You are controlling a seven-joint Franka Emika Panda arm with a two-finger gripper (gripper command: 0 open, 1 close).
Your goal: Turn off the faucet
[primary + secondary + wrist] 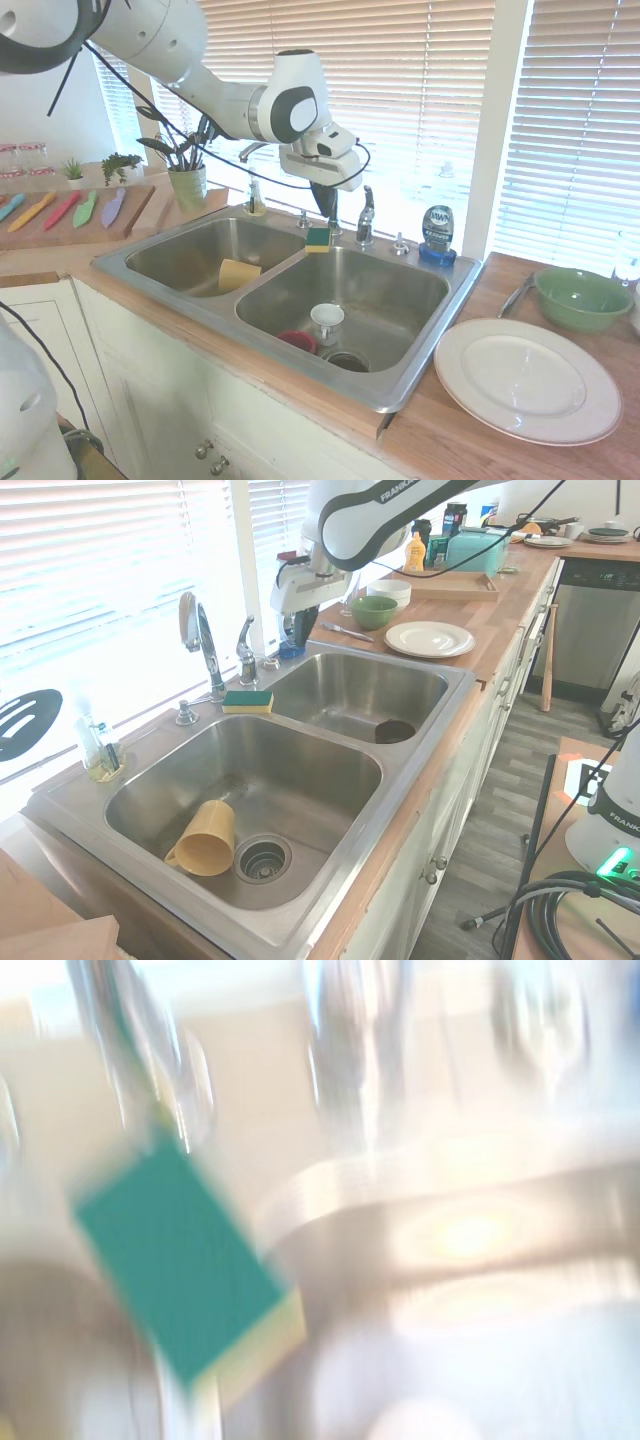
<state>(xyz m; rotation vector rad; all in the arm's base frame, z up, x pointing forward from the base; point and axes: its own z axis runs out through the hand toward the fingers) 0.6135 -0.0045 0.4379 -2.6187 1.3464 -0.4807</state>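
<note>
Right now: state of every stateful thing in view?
Faucet: no stream visible; handle untouched.
Gripper: above the sink deck near the handle, holding nothing; open or shut unclear.
Yellow cup: on its side in a basin.
White cup: upright in the other basin.
Sponge: flat on the divider.
Plate: empty.

The wooden table (470,420) carries a steel double sink (420,365) set into it. To the sink's right lie a white plate (527,380), a green bowl (582,298) and a piece of cutlery (516,294) between bowl and sink. At the far left stand a potted plant (187,180) and a board with coloured knives (60,210). A green-and-yellow sponge (318,239) rests on the sink's divider, a blue soap bottle (437,236) on its back rim.
</note>
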